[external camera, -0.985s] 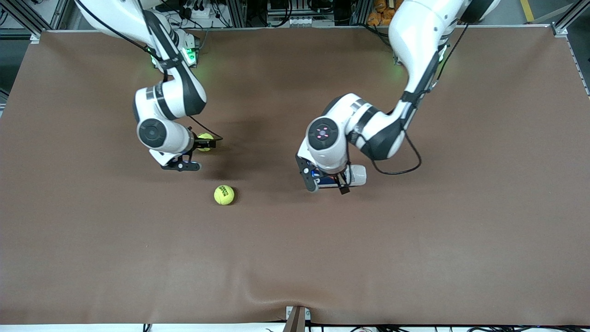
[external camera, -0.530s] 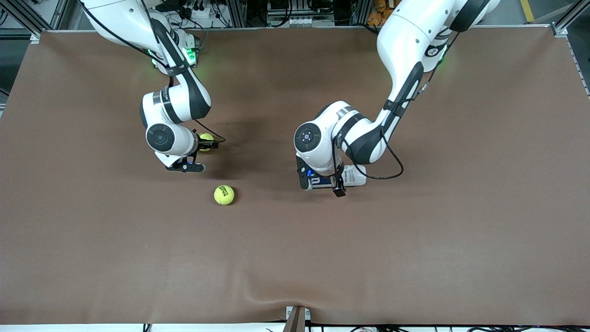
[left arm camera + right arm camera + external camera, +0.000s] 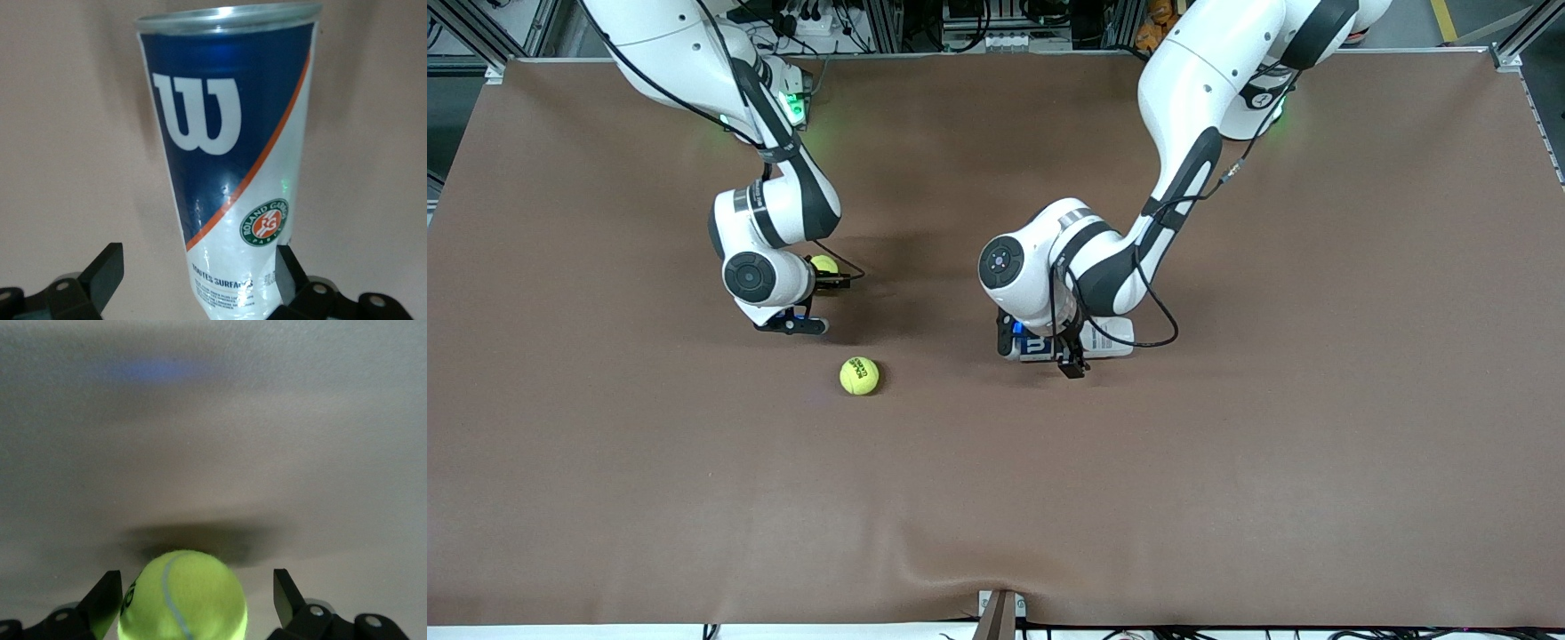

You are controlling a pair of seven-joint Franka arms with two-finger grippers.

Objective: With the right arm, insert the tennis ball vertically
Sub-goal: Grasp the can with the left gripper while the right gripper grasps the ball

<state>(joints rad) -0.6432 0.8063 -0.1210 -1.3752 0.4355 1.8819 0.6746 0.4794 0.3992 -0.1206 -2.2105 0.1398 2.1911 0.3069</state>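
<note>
A yellow tennis ball (image 3: 824,264) lies on the brown table, half hidden by the right wrist. My right gripper (image 3: 814,303) is low over it and open; in the right wrist view the tennis ball (image 3: 182,597) sits between the fingers (image 3: 107,599) with a gap on one side. A blue and white ball can (image 3: 1089,341) lies on its side toward the table's middle. My left gripper (image 3: 1039,348) is open and straddles the can (image 3: 230,153), one finger (image 3: 287,270) against its white end.
A second yellow tennis ball (image 3: 859,375) lies loose on the table, nearer to the front camera than the right gripper. The brown mat (image 3: 1227,462) covers the whole table.
The left gripper has come down over the can and shifted toward the right arm's end. The right gripper has shifted slightly around its ball. Both stay open.
</note>
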